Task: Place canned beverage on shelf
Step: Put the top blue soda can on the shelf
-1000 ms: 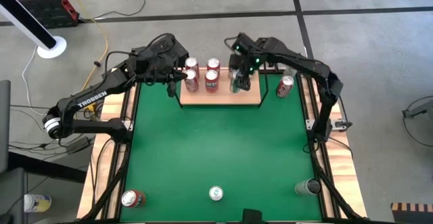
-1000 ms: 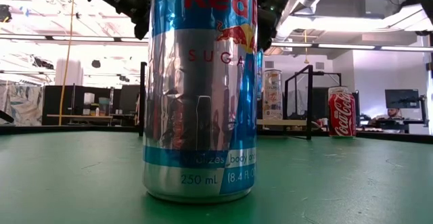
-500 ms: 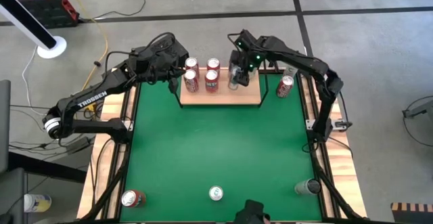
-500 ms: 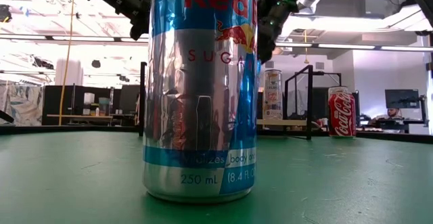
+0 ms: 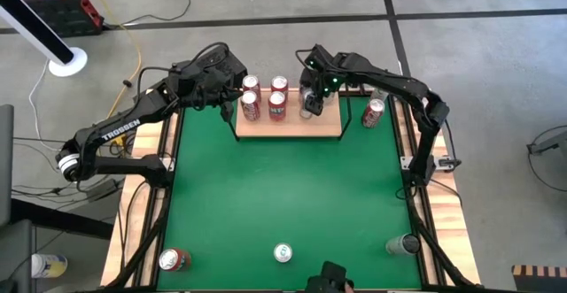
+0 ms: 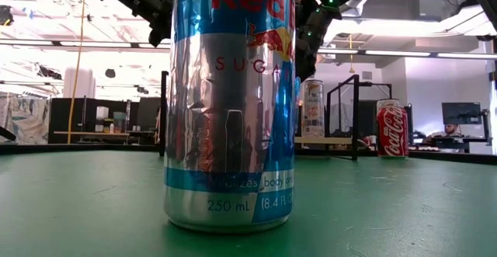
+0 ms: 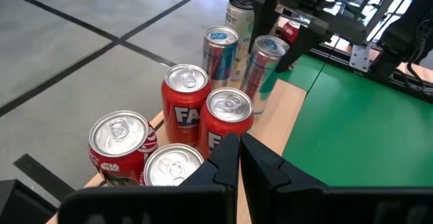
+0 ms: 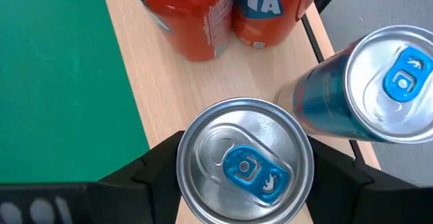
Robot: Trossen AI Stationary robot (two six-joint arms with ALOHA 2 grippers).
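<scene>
The shelf (image 5: 330, 127) is a light-wood board at the table's far edge. Several red cans (image 5: 264, 95) stand on its left half, and a slim blue-silver can (image 7: 220, 51) stands at its far side. My right gripper (image 5: 310, 100) is shut on the canned beverage (image 8: 245, 162), a slim silver-blue can, above the shelf's middle. The can leans in the left wrist view (image 7: 260, 72). My left gripper (image 5: 237, 98) is shut and hovers just left of the red cans (image 7: 203, 116). My right gripper pinches the canned beverage between its two fingers (image 8: 157, 171), which lie on opposite sides of the upper wall (image 7: 265, 58) just under the top rim. The fingers slant steeply down from above. The can hangs tilted over the shelf board; whether its bottom touches the board I cannot tell.
A red cola can (image 5: 373, 113) stands on the green table right of the shelf. Three more cans (image 5: 283, 253) stand along the near edge; one of them (image 6: 229, 102) fills the low view. Black wire frames (image 6: 342, 117) rise at the shelf's ends.
My right gripper has sunk toward the shelf with the can and drifted a little toward the far edge, rolling slightly. It has stayed shut on the can.
</scene>
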